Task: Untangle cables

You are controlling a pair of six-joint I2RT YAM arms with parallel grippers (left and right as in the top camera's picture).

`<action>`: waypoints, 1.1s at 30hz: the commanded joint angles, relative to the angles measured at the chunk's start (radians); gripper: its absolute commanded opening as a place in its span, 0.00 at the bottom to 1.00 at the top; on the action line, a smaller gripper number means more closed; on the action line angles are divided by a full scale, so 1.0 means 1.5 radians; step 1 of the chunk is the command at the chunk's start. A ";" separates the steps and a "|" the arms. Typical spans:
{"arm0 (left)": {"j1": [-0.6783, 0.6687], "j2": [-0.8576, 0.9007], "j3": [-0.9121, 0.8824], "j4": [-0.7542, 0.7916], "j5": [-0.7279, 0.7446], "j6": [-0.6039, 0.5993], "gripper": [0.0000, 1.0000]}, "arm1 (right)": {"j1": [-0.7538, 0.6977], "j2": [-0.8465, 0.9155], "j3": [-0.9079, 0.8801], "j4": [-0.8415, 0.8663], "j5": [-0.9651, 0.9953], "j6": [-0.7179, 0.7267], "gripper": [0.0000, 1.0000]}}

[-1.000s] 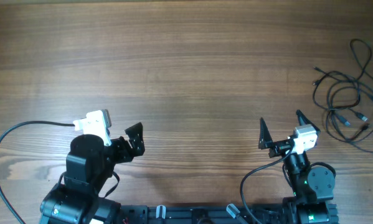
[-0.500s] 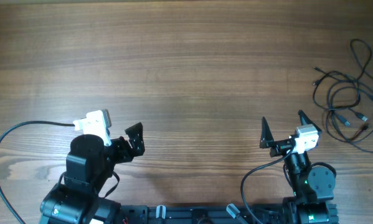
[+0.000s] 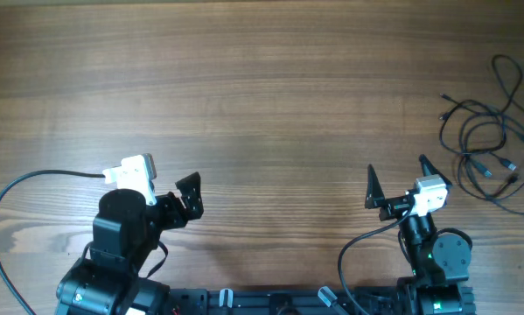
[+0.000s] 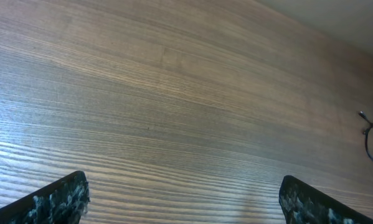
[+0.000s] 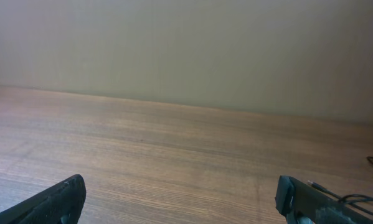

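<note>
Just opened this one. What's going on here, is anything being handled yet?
Nothing is being handled. The thin black tangled cables lie in a loose heap at the far right of the brown wooden table, untouched. Both arms sit at the near edge. The left gripper and the right gripper are open and empty, well apart from the cables. The right gripper is the nearer of the two.

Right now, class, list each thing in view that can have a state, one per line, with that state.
cables: tangled in a loose heap, lying on the table, touched by neither hand.
left hand: open, empty, over bare wood.
right hand: open, empty, apart from the cables.
</note>
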 commanded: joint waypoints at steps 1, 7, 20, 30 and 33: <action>-0.002 -0.001 -0.003 0.002 -0.009 0.005 1.00 | -0.004 -0.010 -0.001 -0.001 0.011 -0.008 1.00; -0.002 -0.001 -0.003 0.002 -0.009 0.005 1.00 | -0.004 -0.010 -0.001 0.000 0.011 -0.008 1.00; 0.126 -0.106 -0.060 0.028 0.019 0.008 1.00 | -0.004 -0.010 -0.001 0.000 0.011 -0.008 1.00; 0.195 -0.330 -0.243 0.180 0.019 0.008 1.00 | -0.004 -0.010 -0.001 -0.001 0.011 -0.008 1.00; 0.195 -0.352 -0.292 0.258 0.028 0.008 1.00 | -0.004 -0.010 -0.001 -0.001 0.011 -0.008 1.00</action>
